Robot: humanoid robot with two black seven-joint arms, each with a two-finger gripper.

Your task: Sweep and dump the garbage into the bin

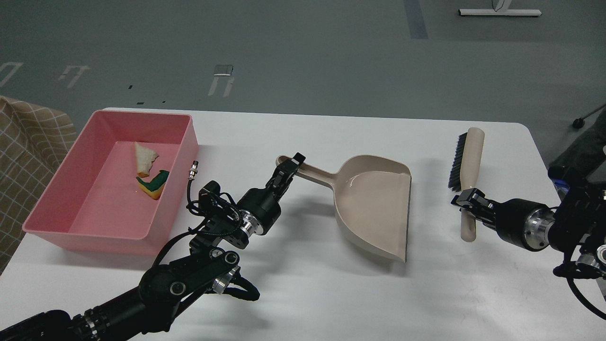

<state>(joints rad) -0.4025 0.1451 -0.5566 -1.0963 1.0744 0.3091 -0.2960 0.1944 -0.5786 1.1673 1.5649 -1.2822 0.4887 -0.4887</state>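
Garbage sits inside the large shallow rectangular pink plastic bin [71,189], toward its far half: a triangular white bread slice with brown crust [145,158] and, just nearer the robot and touching or almost touching it, a bright yellow notched sponge block [154,185] with a green face. Right of the bin, the beige scoop-shaped plastic dustpan [374,208] is held up off the table and looks empty, so dumping appears done and the step in hand reads as setting tools down. Left gripper [287,171] is at the dustpan handle tip; fingers are closed around it. To finish well: release only once the pan rests fully on the white table [303,293], then lift straight off so the handle doesn't swing. Far right of the bin, right gripper [466,201] is at the beige brush with black bristles [466,166]; fingers are closed around the handle there.
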